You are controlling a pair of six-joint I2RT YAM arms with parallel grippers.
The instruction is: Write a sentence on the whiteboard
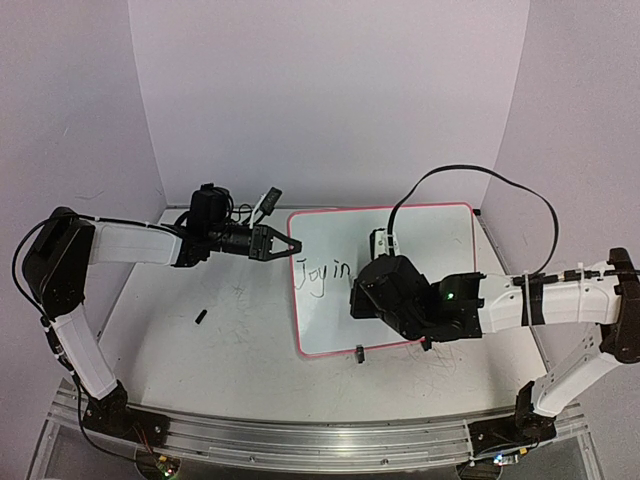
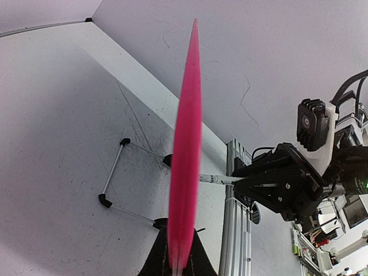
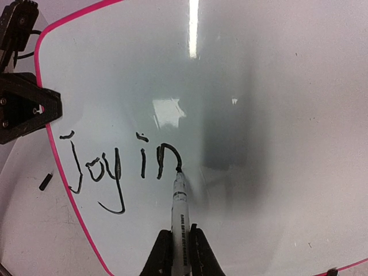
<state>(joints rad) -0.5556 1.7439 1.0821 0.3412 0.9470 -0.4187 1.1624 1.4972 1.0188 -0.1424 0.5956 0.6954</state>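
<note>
Right jaws pinch a white marker (image 3: 179, 210), its tip down on the whiteboard (image 1: 440, 240) at the end of the handwritten "Joy in" (image 3: 121, 169). Left jaws pinch the board's pink left edge (image 2: 187, 144). Whiteboard lies on the counter (image 1: 230, 350), centre-right. Black clip (image 1: 359, 351) on its near edge. Small black piece (image 1: 200, 318) on the counter, well left. Right arm hides the board's lower middle.

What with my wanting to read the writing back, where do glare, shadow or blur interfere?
Right wrist: glare patches sit on the whiteboard above the writing, a grey shadow falls right of it; letters sharp. Left wrist: the board's pink edge is a close, blurred smear. Top external: even light, writing small.
</note>
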